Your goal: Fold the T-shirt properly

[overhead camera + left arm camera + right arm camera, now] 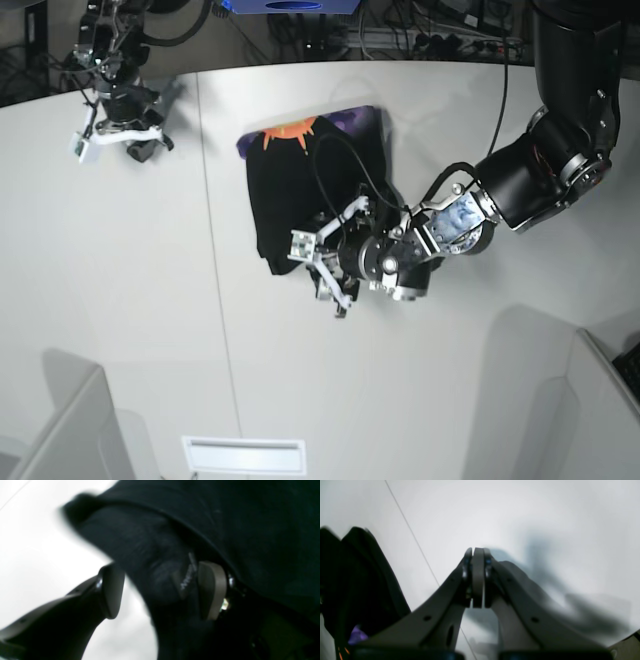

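Note:
The T-shirt [310, 190] lies folded into a black block mid-table, with an orange and purple print showing at its far edge [300, 132]. My left gripper [332, 272] is at the middle of the shirt's near edge. In the left wrist view its jaws stand wide apart [162, 590]. A black fold of the T-shirt [155, 555] hangs between them, against the right pad [212, 590]. My right gripper [135, 150] hovers far off at the table's back left. It is shut with nothing in it [478, 552], and the T-shirt [357, 580] is at that view's left edge.
The white table [120, 300] has a seam line [212, 250] running front to back, left of the shirt. Grey partitions stand at the front left [70, 430] and front right [600, 400]. A vent slot [243, 455] sits at the front edge.

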Controlling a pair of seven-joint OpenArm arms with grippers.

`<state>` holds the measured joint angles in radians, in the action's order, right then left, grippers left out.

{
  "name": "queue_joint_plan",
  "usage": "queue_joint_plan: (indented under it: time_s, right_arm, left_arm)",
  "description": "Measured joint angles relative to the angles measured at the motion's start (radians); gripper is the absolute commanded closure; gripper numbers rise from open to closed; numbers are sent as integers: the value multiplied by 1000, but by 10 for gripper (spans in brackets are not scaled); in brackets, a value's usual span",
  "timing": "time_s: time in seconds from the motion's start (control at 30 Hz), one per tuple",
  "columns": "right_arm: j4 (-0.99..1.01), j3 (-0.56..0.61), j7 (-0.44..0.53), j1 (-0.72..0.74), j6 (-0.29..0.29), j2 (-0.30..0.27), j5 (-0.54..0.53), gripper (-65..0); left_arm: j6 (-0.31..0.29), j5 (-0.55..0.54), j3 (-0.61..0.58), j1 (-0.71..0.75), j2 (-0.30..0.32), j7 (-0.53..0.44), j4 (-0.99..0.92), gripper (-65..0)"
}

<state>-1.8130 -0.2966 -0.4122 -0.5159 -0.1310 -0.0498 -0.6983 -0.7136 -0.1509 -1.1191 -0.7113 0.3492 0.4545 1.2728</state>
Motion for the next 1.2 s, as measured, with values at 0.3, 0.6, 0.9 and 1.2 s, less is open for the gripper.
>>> queue_joint_plan:
  time_s: [0.3, 0.6, 0.9, 1.2]
  right_arm:
    - [0, 0, 0, 2, 0, -3, 3, 0]
    - [-5, 3, -2, 0, 3, -45, 7, 0]
    - [-36, 2, -6, -39, 167, -97, 74, 0]
    - [-177, -1, 2, -129, 346, -42, 420, 0]
  left_arm:
    - [3, -7, 338, 63, -79, 97, 126, -443]
    - [6, -5, 694, 320, -24, 188, 483, -276]
    - [8, -7, 1088, 705, 80, 169, 666, 0]
    - [8, 1, 1309, 1102, 82, -293, 661, 0]
